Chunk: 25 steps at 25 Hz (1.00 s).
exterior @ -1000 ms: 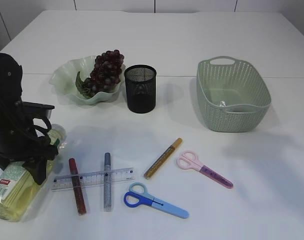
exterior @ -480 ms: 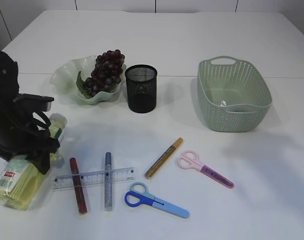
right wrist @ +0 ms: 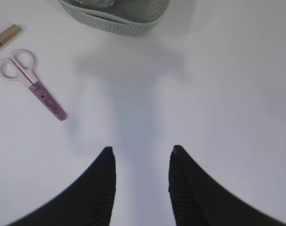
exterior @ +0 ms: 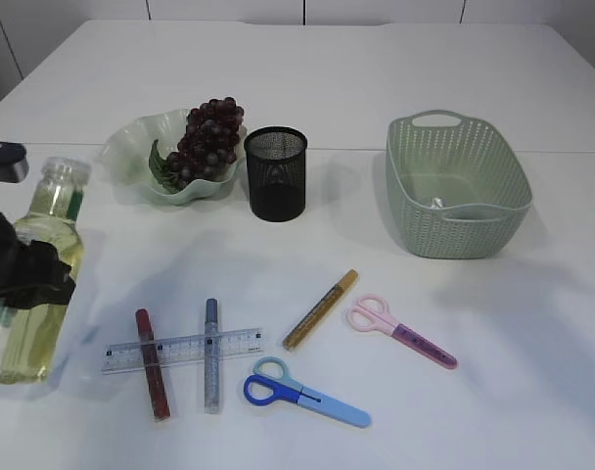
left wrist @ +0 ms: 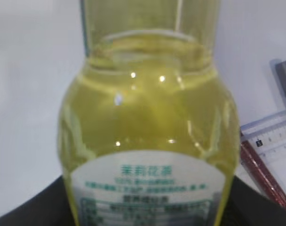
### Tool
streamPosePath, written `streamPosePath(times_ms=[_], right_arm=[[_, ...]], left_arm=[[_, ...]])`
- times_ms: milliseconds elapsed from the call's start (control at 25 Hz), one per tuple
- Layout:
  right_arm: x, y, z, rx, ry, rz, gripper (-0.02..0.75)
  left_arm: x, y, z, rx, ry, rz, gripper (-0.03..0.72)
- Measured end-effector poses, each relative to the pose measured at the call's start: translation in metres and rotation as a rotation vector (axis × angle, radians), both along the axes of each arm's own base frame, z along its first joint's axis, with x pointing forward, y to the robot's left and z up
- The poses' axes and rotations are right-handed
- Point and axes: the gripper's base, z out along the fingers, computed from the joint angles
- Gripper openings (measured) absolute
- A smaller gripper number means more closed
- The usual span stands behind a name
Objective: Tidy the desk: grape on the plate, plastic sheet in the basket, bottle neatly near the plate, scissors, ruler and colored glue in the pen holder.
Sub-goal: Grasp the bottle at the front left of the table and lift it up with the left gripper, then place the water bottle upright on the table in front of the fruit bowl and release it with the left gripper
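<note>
The bottle (exterior: 35, 269) of yellow liquid stands nearly upright, leaning a little, at the far left of the white worktop (exterior: 376, 69), clasped around its middle by the left end effector (exterior: 19, 274), whose black body wraps the labelled section. In the left wrist view the bottle (left wrist: 150, 141) fills the frame, its label turned to the camera and the dark jaws showing at both lower corners. Just right of it lie 2 glue sticks, a red glue stick (exterior: 151, 364) and a grey glue stick (exterior: 210, 354), both lying across a clear ruler (exterior: 183, 349). Below and right of the ruler sits a pair of blue scissors (exterior: 305, 393). A gold glue stick (exterior: 320, 309) lies at a slant near the middle, with the pink scissors (exterior: 400, 331) just beside it to the right.

Further back, a pale green wavy plate (exterior: 131, 147) holds a bunch of dark grapes (exterior: 205, 137). A black mesh pen holder (exterior: 275, 173) stands upright just right of the plate. Well to the right is a green woven basket (exterior: 493, 211) with something small and pale inside, too small to tell.

The right end effector (right wrist: 142, 155) hangs over bare worktop with its jaws apart and nothing between them, the pink scissors (right wrist: 32, 84) to its upper left and the basket rim (right wrist: 115, 21) at the top edge
</note>
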Motion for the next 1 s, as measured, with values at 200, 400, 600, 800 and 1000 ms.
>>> streamPosePath(times_ms=[200,400,600,800,1000], right_arm=[[0.000,0.000,0.000,0.000,0.000,0.000,0.314],[0.000,0.000,0.000,0.000,0.000,0.000,0.314],[0.000,0.001,0.000,0.010,0.003,0.001,0.314],[0.000,0.002,0.000,0.024,0.002,0.001,0.314],[0.000,0.002,0.000,0.025,-0.003,0.002,0.314]], left_arm=[[-0.025,0.006,0.013,-0.079,-0.315,0.000,0.429],[-0.022,0.006,0.019,-0.149,-0.593,0.001,0.429],[-0.005,0.000,0.008,-0.204,-0.719,0.005,0.429],[0.009,-0.014,-0.013,-0.294,-0.826,-0.101,0.429],[0.014,-0.025,-0.037,-0.346,-0.851,-0.205,0.429]])
